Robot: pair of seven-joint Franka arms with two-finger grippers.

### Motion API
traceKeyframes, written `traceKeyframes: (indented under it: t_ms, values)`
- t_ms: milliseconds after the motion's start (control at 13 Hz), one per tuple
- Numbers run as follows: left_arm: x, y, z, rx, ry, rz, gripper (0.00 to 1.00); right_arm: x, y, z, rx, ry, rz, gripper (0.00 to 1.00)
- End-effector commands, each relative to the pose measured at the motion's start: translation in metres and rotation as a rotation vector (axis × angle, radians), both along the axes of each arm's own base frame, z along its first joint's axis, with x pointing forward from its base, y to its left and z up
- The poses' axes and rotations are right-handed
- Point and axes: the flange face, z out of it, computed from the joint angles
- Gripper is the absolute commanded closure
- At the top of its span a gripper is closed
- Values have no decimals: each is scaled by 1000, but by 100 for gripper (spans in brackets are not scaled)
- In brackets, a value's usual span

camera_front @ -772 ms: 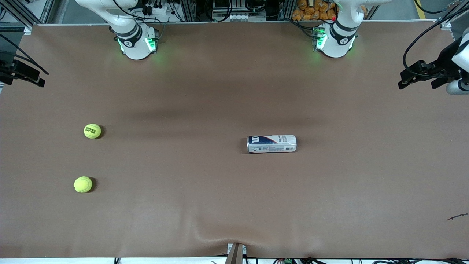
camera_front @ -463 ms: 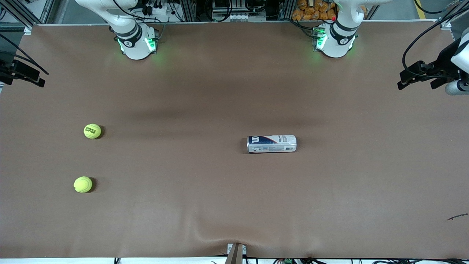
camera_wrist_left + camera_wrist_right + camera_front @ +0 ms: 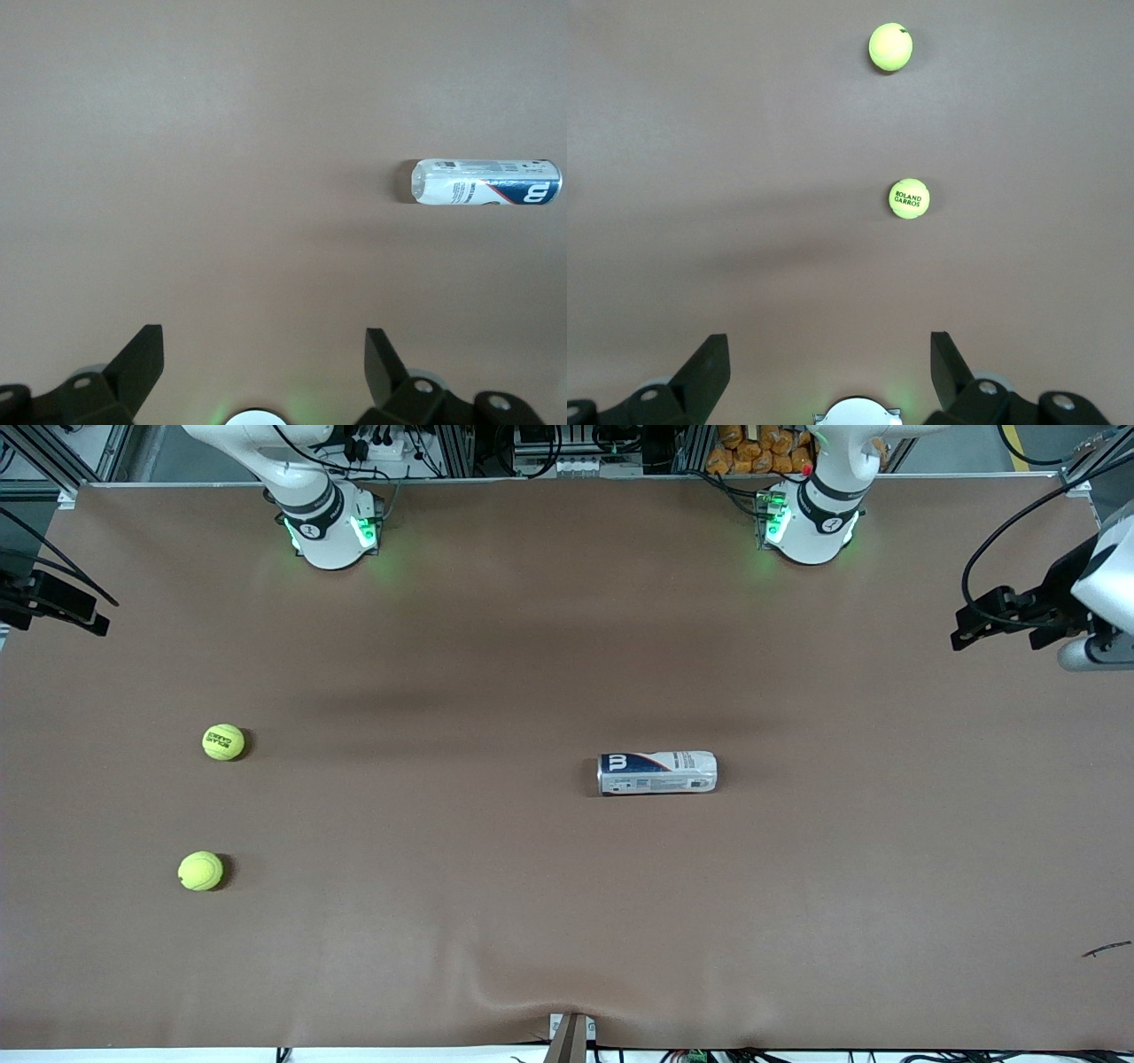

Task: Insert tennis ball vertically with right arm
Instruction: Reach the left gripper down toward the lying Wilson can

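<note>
- The right gripper (image 3: 824, 372) is held wide open and empty, up over the tabletop's edge at the right arm's end; in the front view it (image 3: 53, 607) shows as dark hardware at that edge.
- The left gripper (image 3: 261, 367) is likewise spread wide with nothing in it, over the tabletop's edge at the left arm's end (image 3: 1001, 615).
- Two tennis balls are seen near the right arm's end: the lettered ball (image 3: 223, 741) (image 3: 908, 198) and, closer to the front edge, the plain ball (image 3: 201, 871) (image 3: 890, 46).
- The can (image 3: 657, 772) (image 3: 485, 181) lies on its side near the tabletop's middle, toward the left arm's end.
- A ball is judged light, felt-covered and springy, so slipping is unlikely; rolling is the risk.
- Hold is best taken across the ball's widest part, from above.
- The can is judged light and thin-walled, and prone to roll; it is not yet upright.
</note>
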Motion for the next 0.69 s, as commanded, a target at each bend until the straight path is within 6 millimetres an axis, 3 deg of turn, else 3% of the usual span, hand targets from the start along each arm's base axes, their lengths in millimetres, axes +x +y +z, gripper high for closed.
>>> traceKeyframes:
  t_ms: [0, 231, 463, 617]
  values:
    - [0, -6, 2, 10, 4, -2, 0, -4, -7, 0, -3, 0, 0, 0]
    - [6, -18, -16, 10, 37, -75, 0, -4, -11, -1, -3, 1, -6, 0]
    - [12, -74, -43, 16, 84, -200, 0, -5, -11, -1, -3, 3, -6, 0]
    - [20, -92, -69, 4, 123, -285, 0, -5, -11, -1, -2, 3, -6, 0]
